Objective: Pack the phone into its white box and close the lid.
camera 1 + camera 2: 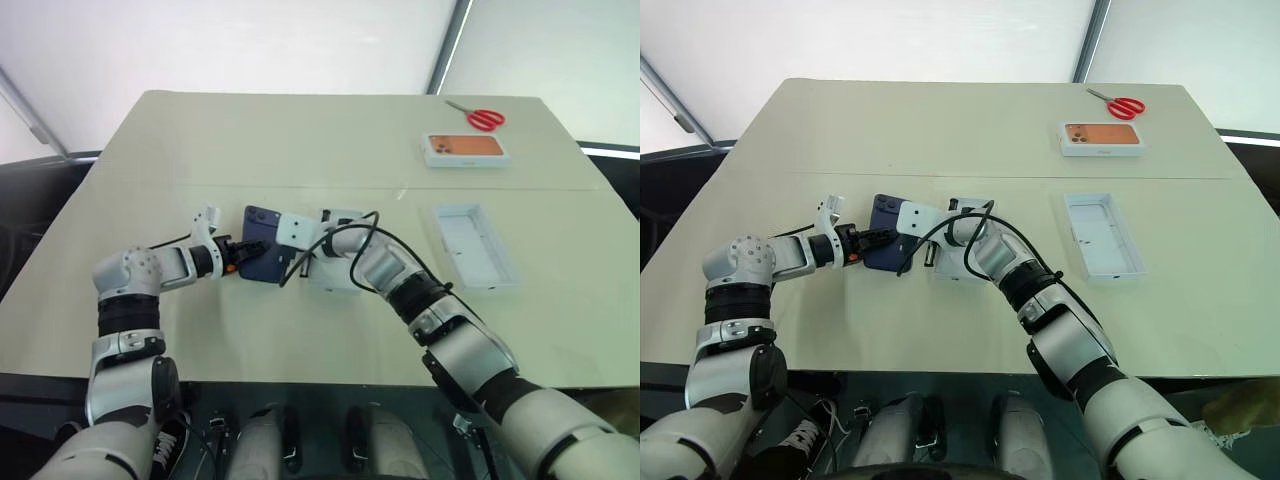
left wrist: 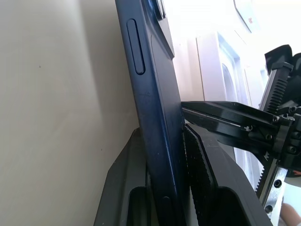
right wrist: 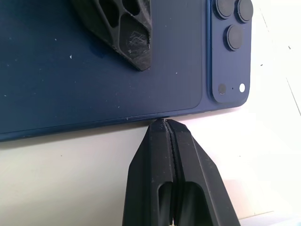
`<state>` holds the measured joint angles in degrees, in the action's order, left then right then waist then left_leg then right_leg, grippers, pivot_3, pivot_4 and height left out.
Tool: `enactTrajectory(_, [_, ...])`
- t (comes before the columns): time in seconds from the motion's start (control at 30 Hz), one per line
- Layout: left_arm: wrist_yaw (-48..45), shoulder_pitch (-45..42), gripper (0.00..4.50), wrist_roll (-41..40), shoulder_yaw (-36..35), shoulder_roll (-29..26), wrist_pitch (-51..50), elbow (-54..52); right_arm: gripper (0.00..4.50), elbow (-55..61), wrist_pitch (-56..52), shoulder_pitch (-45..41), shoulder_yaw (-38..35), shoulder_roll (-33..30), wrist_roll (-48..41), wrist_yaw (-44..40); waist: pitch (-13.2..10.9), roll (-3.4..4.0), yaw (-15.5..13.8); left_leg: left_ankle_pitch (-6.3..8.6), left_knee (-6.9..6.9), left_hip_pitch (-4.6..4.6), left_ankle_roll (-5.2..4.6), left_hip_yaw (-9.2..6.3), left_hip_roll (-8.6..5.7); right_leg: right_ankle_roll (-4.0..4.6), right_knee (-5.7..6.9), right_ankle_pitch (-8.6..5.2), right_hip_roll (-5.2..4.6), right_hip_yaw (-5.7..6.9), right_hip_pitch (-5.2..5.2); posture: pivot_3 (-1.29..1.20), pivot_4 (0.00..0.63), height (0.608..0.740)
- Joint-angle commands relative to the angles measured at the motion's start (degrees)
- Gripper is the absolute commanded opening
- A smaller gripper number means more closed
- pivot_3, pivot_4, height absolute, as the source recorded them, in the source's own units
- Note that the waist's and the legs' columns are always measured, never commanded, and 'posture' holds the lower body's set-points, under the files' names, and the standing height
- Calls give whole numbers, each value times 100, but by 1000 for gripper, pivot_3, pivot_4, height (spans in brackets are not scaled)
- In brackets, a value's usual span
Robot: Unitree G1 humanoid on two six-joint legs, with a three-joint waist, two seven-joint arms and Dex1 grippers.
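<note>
Both arms reach forward over the beige table (image 1: 300, 140) and meet at its middle.

1. Left gripper (image 1: 238, 254): its two black fingers (image 2: 202, 179) are clamped on the phone (image 1: 262, 258), one on each face, gripping it at its left edge. In the left wrist view the phone stands tilted up between the fingers, its side button visible on the raised edge.

2. Phone: dark navy, back side up, with the camera cluster at the far corner. It sits directly between the two grippers, lifted at an angle off the table.

3. Right gripper (image 3: 164, 123): fingers pressed together with nothing between them. The tips touch the phone's right long edge, near its middle.

4. White box (image 1: 335, 250): lies under the right gripper's wrist, just right of the phone, mostly hidden by the arm and its cable.

5. Lid (image 1: 475, 245): lies open side up, well to the right of the right gripper.

6. Box with an orange phone picture (image 1: 464, 149) and red-handled scissors (image 1: 480, 116): far right, well beyond the lid.
</note>
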<state>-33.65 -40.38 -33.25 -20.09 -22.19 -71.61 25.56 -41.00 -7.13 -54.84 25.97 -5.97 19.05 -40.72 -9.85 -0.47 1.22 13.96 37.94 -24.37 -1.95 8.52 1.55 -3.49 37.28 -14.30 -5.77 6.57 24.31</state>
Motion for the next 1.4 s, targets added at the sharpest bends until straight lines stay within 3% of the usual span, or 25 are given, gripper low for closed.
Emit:
enactTrajectory(0.03, [189, 167, 564, 32, 7, 60, -123, 257, 0, 98, 30, 6, 0, 5, 21, 25, 0, 0, -1, 0, 0, 0, 0, 0, 0, 0, 0, 0, 0, 0, 0, 0, 150, 738])
enactTrajectory(0.1, [245, 182, 20, 6, 5, 63, -108, 290, 0, 89, 32, 4, -9, -3, 26, 48, 5, -2, -1, 0, 0, 3, 0, -1, 0, 0, 0, 0, -1, 1, -5, 0, 150, 738])
enactTrajectory(0.33, [414, 260, 20, -312, -471, 183, -37, 331, 0, 379, -70, 33, -381, 33, -366, 0, 6, -2, -3, 0, -2, 9, 1, -1, -1, 0, 0, 0, -4, 0, -8, 0, 150, 738])
enactTrajectory(0.5, [601, 275, 20, -832, -1216, 327, -80, 205, 0, 1028, -624, 81, -1245, 143, -1443, -307, 4, -2, 15, 0, -3, 4, 2, -2, -1, 1, 1, 1, -7, 0, 0, 0, 150, 738])
enactTrajectory(0.6, [752, 316, 0, -1112, -1526, 379, -260, 175, 891, 1716, -1576, 139, -1891, 141, -2557, -909, 3, -2, 56, -1, -11, 3, 4, -3, 1, 1, 0, 1, -5, 0, 4, 0, 150, 738])
enactTrajectory(0.67, [794, 341, 0, -1283, -1647, 381, -361, 126, 1861, 2064, -1960, 211, -1959, -40, -2725, -1001, 3, -2, 87, -1, -16, 3, 3, -4, 0, 1, -4, 1, -6, 0, 4, 0, 150, 738])
enactTrajectory(0.73, [816, 352, 0, -1383, -1664, 367, -404, 25, 2905, 2689, -2183, 583, -1684, -556, -2872, -1686, 2, -4, 89, -1, -20, 2, 3, -4, -1, 1, -8, 1, -7, 0, 5, 0, 150, 738])
enactTrajectory(0.9, [801, 315, 0, -1494, -1657, 248, -230, 3, 2905, 3458, -1794, 1345, -963, -1575, -2676, -2567, -1, -8, 120, -1, -46, -1, 3, -4, -16, 1, -23, 1, -17, 0, 13, 0, 150, 738])
enactTrajectory(1.0, [766, 296, 0, -1456, -1556, 172, -150, -17, 2905, 3624, -1708, 1573, -781, -1886, -2594, -2638, -7, -12, 131, -11, -62, 1, 20, -4, -14, 1, -21, 1, -12, 0, 22, 0, 150, 738])
enactTrajectory(1.17, [799, 248, 0, -1474, -1465, 187, -52, -71, 2905, 3478, -1367, 1627, -544, -2082, -2166, -2372, -11, -15, 118, -17, -65, 0, 28, -4, -10, 2, -20, 1, -8, 0, 27, 0, 150, 738])
enactTrajectory(1.4, [892, 255, 0, -1511, -1380, 254, -94, -215, 2905, 3568, -1488, 1701, -511, -2109, -2238, -2484, -13, -19, 106, -18, -64, -1, 28, -4, -11, 2, -21, 1, -9, 1, 26, 0, 150, 738])
